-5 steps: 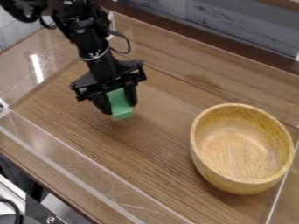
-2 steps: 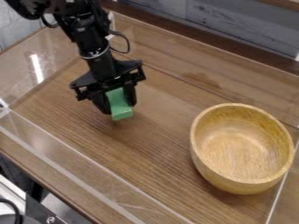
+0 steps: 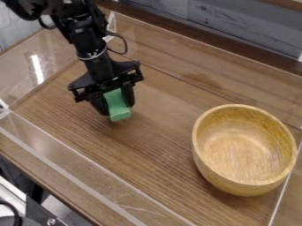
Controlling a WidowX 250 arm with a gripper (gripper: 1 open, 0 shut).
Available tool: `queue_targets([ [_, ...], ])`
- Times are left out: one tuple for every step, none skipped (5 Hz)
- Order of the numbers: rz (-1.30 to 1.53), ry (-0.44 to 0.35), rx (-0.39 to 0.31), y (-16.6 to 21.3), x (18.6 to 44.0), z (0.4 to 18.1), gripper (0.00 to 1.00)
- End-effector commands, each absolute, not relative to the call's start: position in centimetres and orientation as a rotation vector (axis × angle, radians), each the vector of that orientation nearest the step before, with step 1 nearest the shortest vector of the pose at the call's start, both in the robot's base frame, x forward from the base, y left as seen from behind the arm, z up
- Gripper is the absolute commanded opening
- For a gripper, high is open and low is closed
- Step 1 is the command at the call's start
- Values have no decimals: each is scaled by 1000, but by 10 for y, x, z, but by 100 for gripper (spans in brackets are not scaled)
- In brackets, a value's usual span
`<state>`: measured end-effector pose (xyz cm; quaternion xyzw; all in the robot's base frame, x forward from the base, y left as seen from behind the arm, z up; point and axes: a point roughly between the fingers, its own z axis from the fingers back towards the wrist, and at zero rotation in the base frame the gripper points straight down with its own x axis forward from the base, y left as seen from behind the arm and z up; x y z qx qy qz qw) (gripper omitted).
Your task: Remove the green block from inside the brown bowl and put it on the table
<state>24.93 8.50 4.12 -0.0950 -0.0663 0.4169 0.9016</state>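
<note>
The green block [image 3: 119, 107] is out of the brown bowl [image 3: 245, 148] — well apart from it, low over the desk [image 3: 71, 141], gripped by the closed fingers [image 3: 98, 94]; only release remains.

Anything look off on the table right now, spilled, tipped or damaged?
Nothing stands out. The brown bowl sits upright and empty on the table; the gripper is shut on the green block, left of the bowl.

Even, soft light from above, medium bright. Table [image 3: 165, 132] has pale glare streaks at top left, near the clear wall. Short dark shadow under the gripper [image 3: 109, 99]. Pic is low-res, slightly soft overall; background at top more blurred.
</note>
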Motion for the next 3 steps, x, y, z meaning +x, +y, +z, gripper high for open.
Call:
queue_targets([
  [882,-167,-193,92,253,47,0],
  [896,-159,-193,94,251,45,0],
  [909,-152,-192,96,249,43,0],
])
